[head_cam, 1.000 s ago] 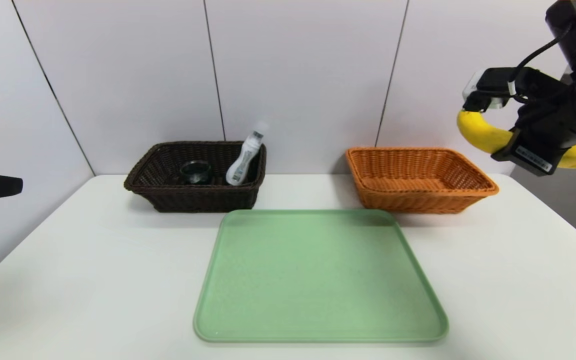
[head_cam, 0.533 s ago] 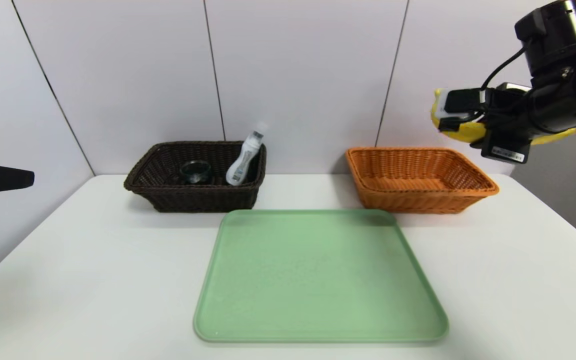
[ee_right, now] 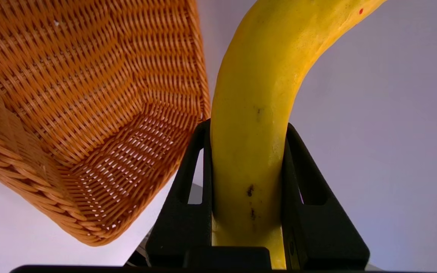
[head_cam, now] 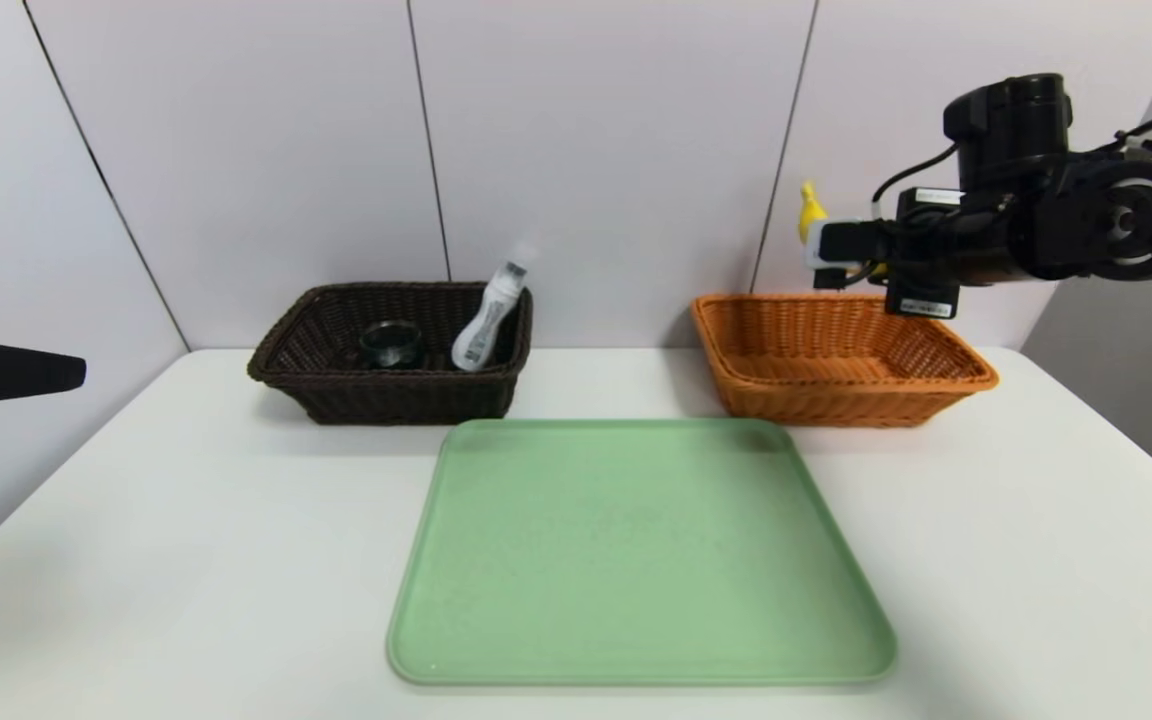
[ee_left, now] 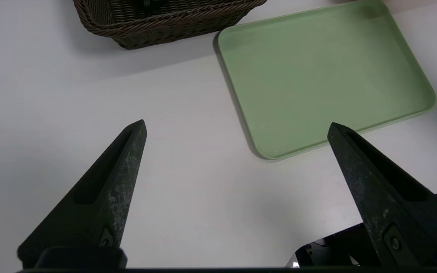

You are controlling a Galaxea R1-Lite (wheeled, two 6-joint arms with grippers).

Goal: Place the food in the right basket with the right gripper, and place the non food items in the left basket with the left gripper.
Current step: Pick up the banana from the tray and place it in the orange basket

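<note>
One banana (ee_right: pixel 254 113) clamped between fingers (ee_right: pixel 192 201) of right hand (ee_right: pixel 248 159).

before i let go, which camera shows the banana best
The right wrist view: the banana fills its middle, clamped between the right gripper's jaws. The head view shows only its yellow tip and a sliver behind the gripper; the left wrist view doesn't show it.
</note>
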